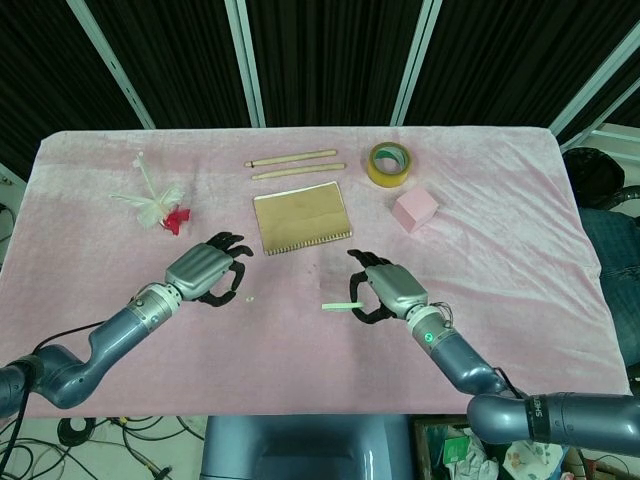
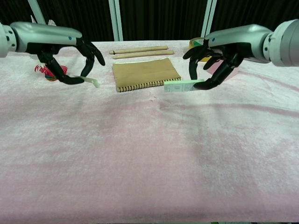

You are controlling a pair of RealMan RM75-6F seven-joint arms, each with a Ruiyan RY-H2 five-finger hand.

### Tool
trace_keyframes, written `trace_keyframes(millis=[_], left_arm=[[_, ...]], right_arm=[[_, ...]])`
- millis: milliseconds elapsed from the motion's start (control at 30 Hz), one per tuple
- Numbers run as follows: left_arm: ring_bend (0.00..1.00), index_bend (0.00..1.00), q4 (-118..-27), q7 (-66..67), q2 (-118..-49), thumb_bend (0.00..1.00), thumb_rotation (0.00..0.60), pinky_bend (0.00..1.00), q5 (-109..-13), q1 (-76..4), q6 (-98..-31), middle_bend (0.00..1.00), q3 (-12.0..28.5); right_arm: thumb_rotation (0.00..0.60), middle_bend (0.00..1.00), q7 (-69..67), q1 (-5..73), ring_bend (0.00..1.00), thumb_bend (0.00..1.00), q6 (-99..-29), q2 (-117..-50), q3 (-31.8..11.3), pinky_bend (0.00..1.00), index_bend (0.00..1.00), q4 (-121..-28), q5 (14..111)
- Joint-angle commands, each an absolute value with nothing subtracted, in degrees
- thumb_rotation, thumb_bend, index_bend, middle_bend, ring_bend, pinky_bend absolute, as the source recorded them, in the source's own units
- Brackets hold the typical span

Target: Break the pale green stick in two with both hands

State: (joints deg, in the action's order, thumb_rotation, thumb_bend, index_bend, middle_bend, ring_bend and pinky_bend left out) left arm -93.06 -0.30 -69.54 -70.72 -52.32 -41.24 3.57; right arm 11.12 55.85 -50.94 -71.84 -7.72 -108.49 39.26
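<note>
We see a pink velvety cloth-covered table (image 1: 520, 290). Right hand (image 2: 219, 58) holds the longer piece of pale green stick (image 2: 180, 86) at one end, pinched between thumb and a finger, other fingers spread, above the cloth just right of the brown spiral-bound notebook (image 1: 302, 216). Left hand (image 2: 70, 58), well apart to the left, pinches the short pale green stick fragment (image 2: 91, 81), other fingers fanned out. Behind the notebook lie two long wooden sticks (image 1: 296, 164) side by side. Yellow tape roll (image 1: 388, 163) and pink foam cube (image 1: 414, 210) sit back right. White feather shuttlecock with red base (image 1: 160, 205) lies back left.
</note>
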Motion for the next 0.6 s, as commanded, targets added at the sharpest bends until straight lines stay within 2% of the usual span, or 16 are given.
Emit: trace_keyframes(millis=[33, 300, 600], left_arm=[[0.00, 0.66, -89.23, -2.22, -74.36, 0.55, 0.600, 0.00, -72.02, -51.11, -41.61, 0.15, 2.80], [0.00, 0.66, -83.04, -0.48, -82.51, 0.55, 0.600, 0.00, -73.00, -51.42, -41.21, 0.15, 2.57], [0.00, 0.63, -79.49, 5.75, -87.12, 0.54, 0.600, 0.00, -71.28, -52.39, -40.56, 0.14, 2.80]], right_arm=[[0.600, 0.00, 14.81, 54.95, 0.00, 0.51, -56.96, -78.50, -6.42, 0.10, 0.82, -104.63, 39.05], [0.600, 0.00, 18.75, 53.79, 0.00, 0.51, -60.15, -88.77, -5.58, 0.10, 0.82, -94.87, 37.27], [0.600, 0.00, 18.65, 51.51, 0.00, 0.48, -58.85, -92.40, -5.69, 0.10, 0.80, -90.18, 38.69]])
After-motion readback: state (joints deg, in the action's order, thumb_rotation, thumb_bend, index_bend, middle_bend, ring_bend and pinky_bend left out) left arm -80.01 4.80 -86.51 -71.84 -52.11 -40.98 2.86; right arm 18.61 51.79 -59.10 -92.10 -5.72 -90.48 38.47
